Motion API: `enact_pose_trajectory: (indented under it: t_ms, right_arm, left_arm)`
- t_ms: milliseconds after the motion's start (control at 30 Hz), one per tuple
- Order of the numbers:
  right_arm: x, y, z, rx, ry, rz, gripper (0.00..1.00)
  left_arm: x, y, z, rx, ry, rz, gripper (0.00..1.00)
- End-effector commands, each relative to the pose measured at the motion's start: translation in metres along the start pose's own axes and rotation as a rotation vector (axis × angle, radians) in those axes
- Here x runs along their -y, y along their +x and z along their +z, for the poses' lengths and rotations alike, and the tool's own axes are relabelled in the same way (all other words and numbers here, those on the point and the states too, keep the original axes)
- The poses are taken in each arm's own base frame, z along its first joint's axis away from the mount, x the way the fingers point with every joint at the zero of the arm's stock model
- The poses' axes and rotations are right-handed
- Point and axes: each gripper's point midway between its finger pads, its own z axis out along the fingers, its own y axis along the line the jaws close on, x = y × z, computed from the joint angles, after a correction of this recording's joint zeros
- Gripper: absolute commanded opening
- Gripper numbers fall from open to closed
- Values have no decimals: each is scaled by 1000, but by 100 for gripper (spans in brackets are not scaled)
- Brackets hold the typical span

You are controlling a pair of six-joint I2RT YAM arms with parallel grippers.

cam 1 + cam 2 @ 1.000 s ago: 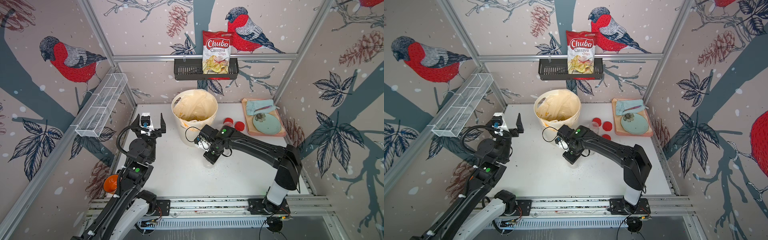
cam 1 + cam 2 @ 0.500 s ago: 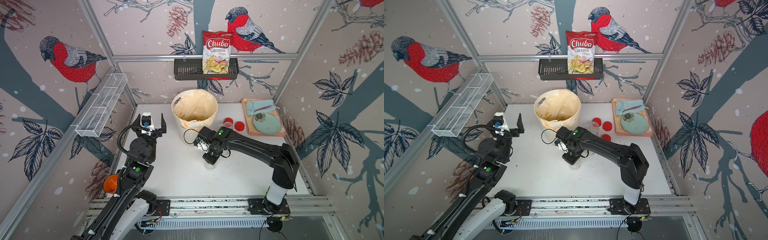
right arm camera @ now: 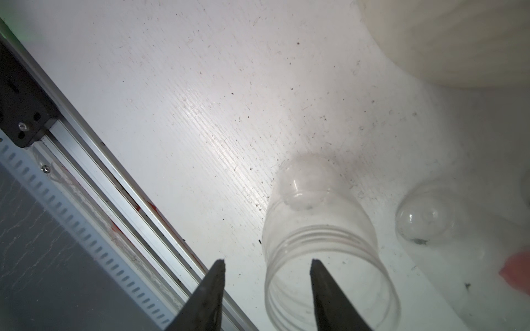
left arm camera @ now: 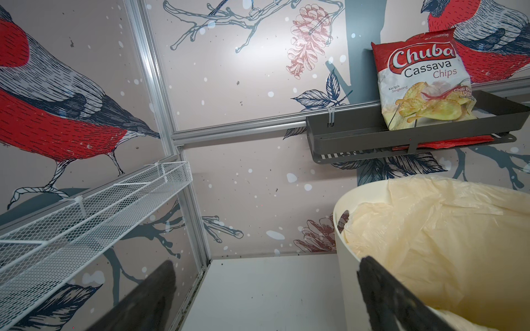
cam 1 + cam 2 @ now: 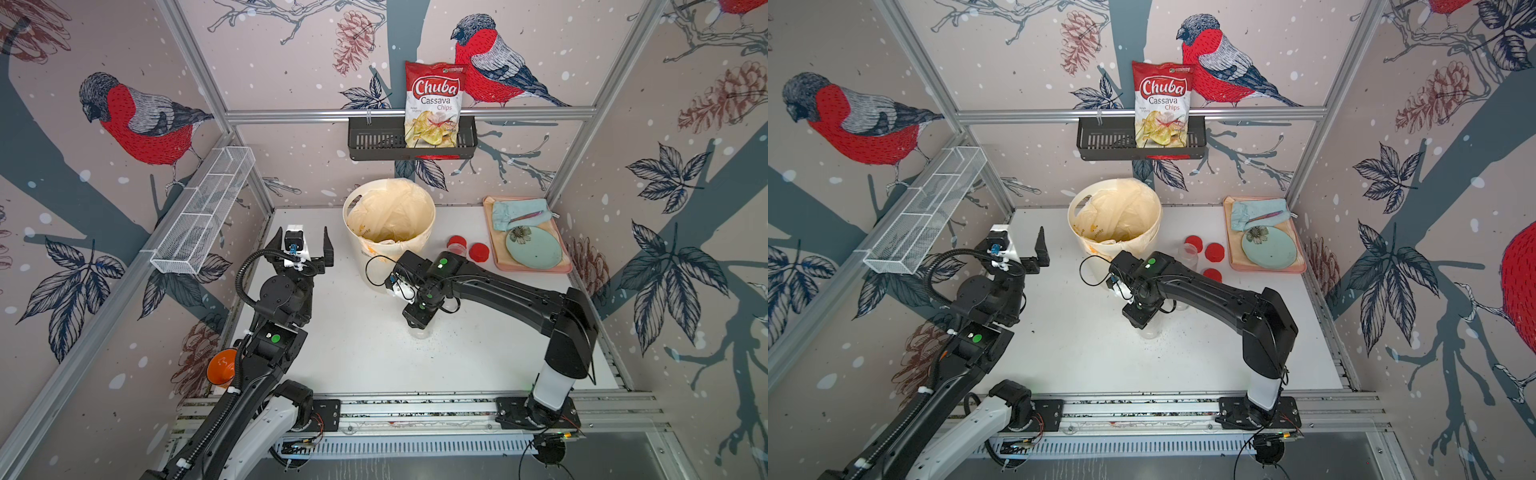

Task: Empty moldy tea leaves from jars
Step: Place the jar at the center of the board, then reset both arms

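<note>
Counted three lidless clear jars (image 5: 1187, 251), three red lids (image 5: 1214, 252); nearest jar (image 3: 321, 229) upright on desk (image 5: 353, 353) before bin (image 5: 353, 241), long axis vertical, mouth up, beneath right fingers (image 3: 212, 286) parted partway, gripping nothing; left fingers (image 4: 381, 286) spread wide, empty.

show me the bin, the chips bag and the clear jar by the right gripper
bin (image 4: 345, 258): left wrist view, cream outer wall
chips bag (image 5: 434, 104): in a top view, middle of the front
jar (image 3: 315, 217): right wrist view, clear side wall
</note>
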Motion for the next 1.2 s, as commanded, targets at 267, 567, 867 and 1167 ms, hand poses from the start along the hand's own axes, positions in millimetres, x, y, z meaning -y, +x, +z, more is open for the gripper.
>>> enact_pose_trajectory:
  t_ms: [267, 567, 867, 1167]
  right_arm:
    - [21, -27, -86, 265, 163, 55, 66]
    - [89, -42, -243, 975, 236, 240, 100]
    - [225, 55, -272, 1269, 522, 612, 100]
    - [304, 133, -172, 1194, 816, 793, 99]
  left_arm:
    - [-8, -11, -4, 40, -26, -37, 97]
    - [-16, -6, -6, 47, -79, -36, 97]
    - [-34, 44, 8, -26, -114, -130, 96]
    - [-40, 126, 11, -151, -135, -185, 96]
